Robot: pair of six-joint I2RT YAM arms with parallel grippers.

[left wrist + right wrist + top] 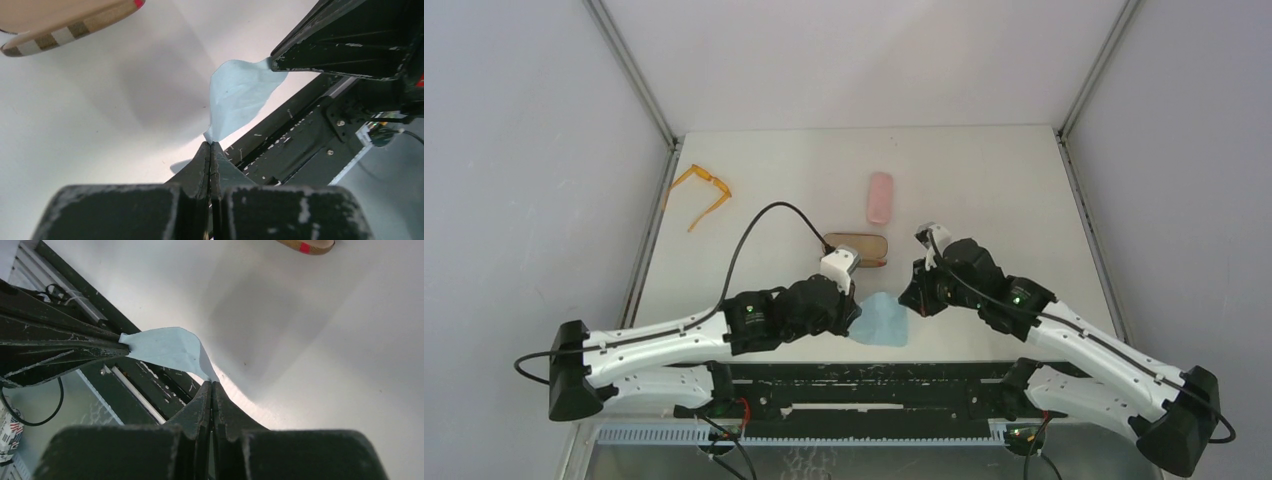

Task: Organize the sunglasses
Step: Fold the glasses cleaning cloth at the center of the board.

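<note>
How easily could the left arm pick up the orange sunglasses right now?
Probably not yet: its jaws are shut on the blue cloth, shared with the right arm. Nothing else seems to block the way to the sunglasses.

Both arms reach in low over the near part of the tabletop [984, 190]. The left arm [664, 338] lies stretched out from its base toward the right. The right arm [1094, 345] lies stretched out toward the left. The two hands point at each other near the middle, close but not touching. The left hand [211, 146] is squeezed tight, its two fingers [200, 170] pressed together on one end of the cloth [886, 322]. The right hand [212, 383] is squeezed tight too, pinching the other end.
</note>
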